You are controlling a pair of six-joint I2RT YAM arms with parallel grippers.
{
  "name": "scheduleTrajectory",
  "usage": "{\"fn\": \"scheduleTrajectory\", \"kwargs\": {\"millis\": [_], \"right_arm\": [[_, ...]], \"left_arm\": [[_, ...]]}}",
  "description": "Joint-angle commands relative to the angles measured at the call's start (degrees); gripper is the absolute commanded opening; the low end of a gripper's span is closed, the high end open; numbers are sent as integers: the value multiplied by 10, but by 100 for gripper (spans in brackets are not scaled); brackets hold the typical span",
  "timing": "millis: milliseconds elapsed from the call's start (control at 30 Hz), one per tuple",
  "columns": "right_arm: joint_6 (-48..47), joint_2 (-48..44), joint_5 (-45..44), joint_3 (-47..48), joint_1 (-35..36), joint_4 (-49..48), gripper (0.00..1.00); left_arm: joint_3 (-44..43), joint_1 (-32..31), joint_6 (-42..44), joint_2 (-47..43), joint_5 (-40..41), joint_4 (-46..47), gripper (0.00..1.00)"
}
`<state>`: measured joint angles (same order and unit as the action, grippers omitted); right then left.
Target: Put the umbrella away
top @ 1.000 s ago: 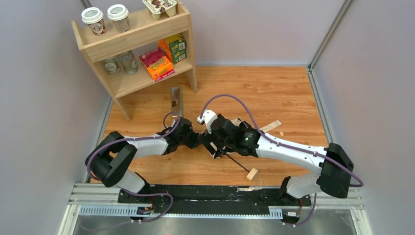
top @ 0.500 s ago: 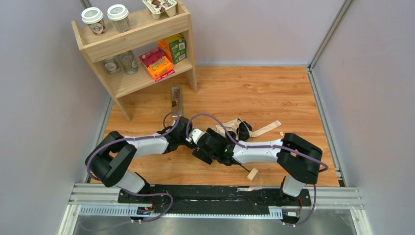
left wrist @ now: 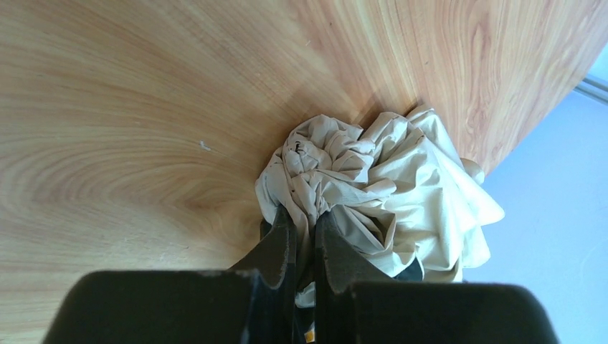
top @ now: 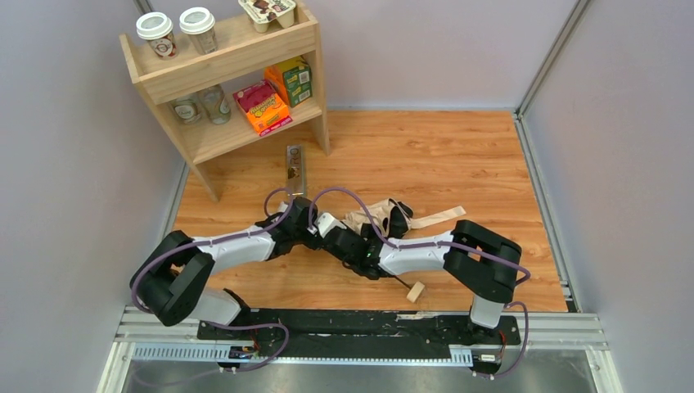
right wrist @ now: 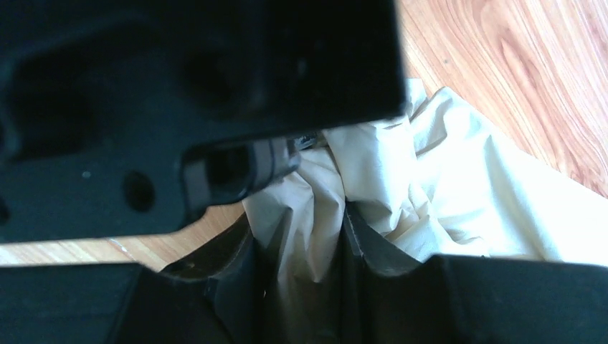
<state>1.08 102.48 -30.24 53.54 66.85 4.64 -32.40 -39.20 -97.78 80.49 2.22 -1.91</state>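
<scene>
The umbrella (top: 372, 219) lies crumpled on the table (top: 458, 155), in front of the shelf (top: 229, 57) and off to its right. Since a second ago, its bunched cloth and its knob (top: 416, 291) have shifted only slightly to the left. The right arm has folded in, bringing the right tool (right wrist: 312, 236) up against the left tool (left wrist: 305, 233). Both tools are narrow, each pinching a fold of the cloth.

Umbrella (top: 364, 219) lies at mid-worktop (top: 458, 155), canopy to the rear and handle (top: 416, 291) toward the near edge. Shelf (top: 229, 59) stands at the far left corner, with cups (top: 155, 34) on top and boxes (top: 263, 106) on its lower board.
</scene>
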Motion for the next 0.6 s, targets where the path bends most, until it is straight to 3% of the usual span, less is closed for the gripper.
{"fn": "scheduleTrajectory", "kwargs": {"millis": [0, 100, 133, 167, 200, 233, 300, 467, 567], "right_arm": [[-6, 35, 48, -51, -37, 0, 0], [-39, 20, 134, -70, -53, -35, 0], [-49, 11, 157, -75, -55, -41, 0], [-56, 4, 198, -76, -61, -41, 0], [-56, -2, 231, -77, -70, -41, 0], [-54, -8, 267, -82, -80, -67, 0], [-50, -15, 342, -86, -98, -75, 0], [-36, -22, 489, -102, -138, -98, 0], [1, -14, 589, -108, -174, -130, 0]], "left_arm": [[26, -3, 14, -36, 36, -107, 0], [37, -1, 33, -68, 57, -100, 1], [40, 3, 37, -77, 61, -97, 7], [47, 4, 45, -101, 69, -95, 26], [52, 6, 48, -117, 75, -93, 37], [64, 6, 60, -145, 91, -89, 57], [79, 6, 68, -199, 115, -90, 78], [131, 7, 80, -326, 133, -77, 79], [160, 5, 69, -347, 108, -30, 79]]}}
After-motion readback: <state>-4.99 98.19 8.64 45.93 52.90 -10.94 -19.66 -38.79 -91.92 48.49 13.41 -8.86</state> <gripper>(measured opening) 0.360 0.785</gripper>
